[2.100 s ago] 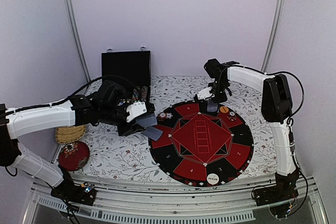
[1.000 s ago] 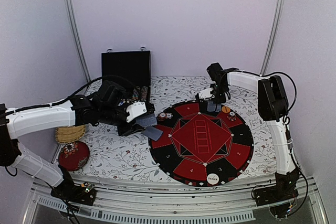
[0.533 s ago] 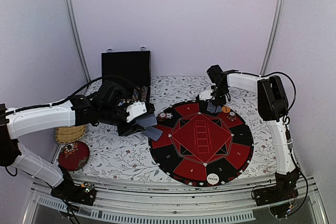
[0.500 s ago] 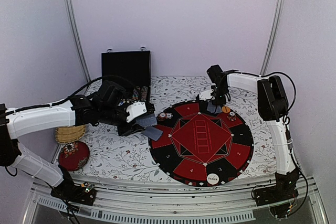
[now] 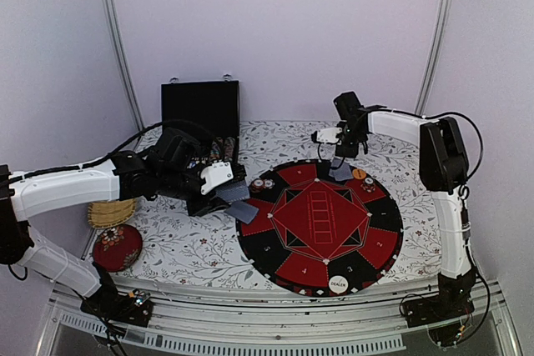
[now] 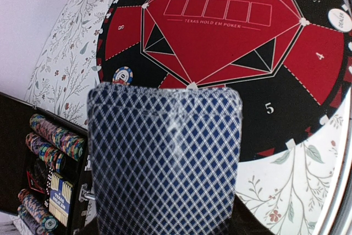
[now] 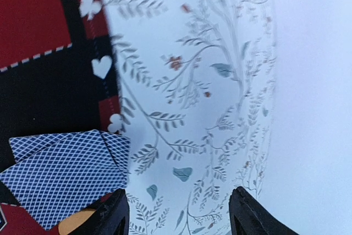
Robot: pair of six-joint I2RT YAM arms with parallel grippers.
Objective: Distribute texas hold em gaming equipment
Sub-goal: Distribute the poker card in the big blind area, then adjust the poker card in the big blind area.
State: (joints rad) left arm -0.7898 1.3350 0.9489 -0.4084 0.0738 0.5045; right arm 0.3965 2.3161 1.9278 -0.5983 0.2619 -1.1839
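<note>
My left gripper (image 5: 219,192) holds a stack of playing cards (image 6: 165,158), whose blue diamond-patterned backs fill the left wrist view and hide the jaws. It hovers just left of the round red-and-black mat (image 5: 275,248). My right gripper (image 5: 340,146) hangs open and empty over the table's far side, its black fingertips (image 7: 113,213) apart above the floral cloth. Two overlapping cards (image 7: 66,174) lie on the mat's far edge (image 5: 338,171), beside an orange button (image 5: 357,174). Striped chips (image 5: 263,183) sit at the mat's left rim and a white DEALER button (image 5: 338,284) at its near rim.
An open black chip case (image 5: 200,110) stands at the back left, with rows of chips (image 6: 52,141) inside. A wicker mat (image 5: 110,213) and a red round cushion (image 5: 117,246) lie at the table's left edge. Floral cloth (image 5: 192,243) covers the table.
The right gripper has opened, let go of the cards on the mat's far edge and lifted up and back from them. The left arm and its cards have not moved.
</note>
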